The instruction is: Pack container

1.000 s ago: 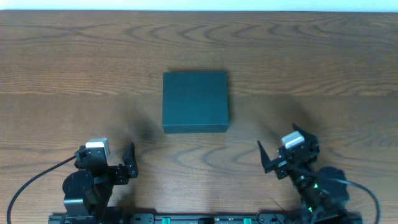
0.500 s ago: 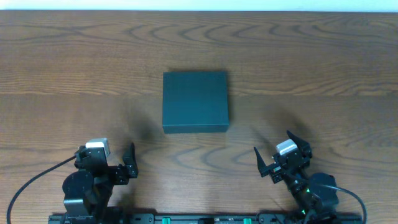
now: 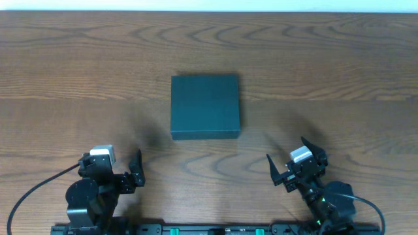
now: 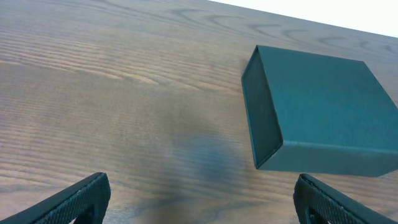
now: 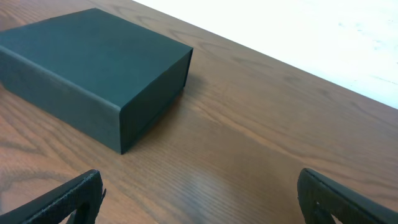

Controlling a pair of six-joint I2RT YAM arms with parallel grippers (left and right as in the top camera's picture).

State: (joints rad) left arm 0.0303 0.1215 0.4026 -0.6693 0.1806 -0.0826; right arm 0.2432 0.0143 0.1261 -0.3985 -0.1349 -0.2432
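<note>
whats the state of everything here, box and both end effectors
container: lid shut, sitting flat on the table, nothing touching it
left end effector: open, empty, apart from the container
right end effector: open, empty, apart from the container

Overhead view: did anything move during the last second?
The right gripper drew back toward the near table edge and slightly left, jaws open, taking hold of nothing. The left gripper, also open, and the closed container stayed where they were.
</note>
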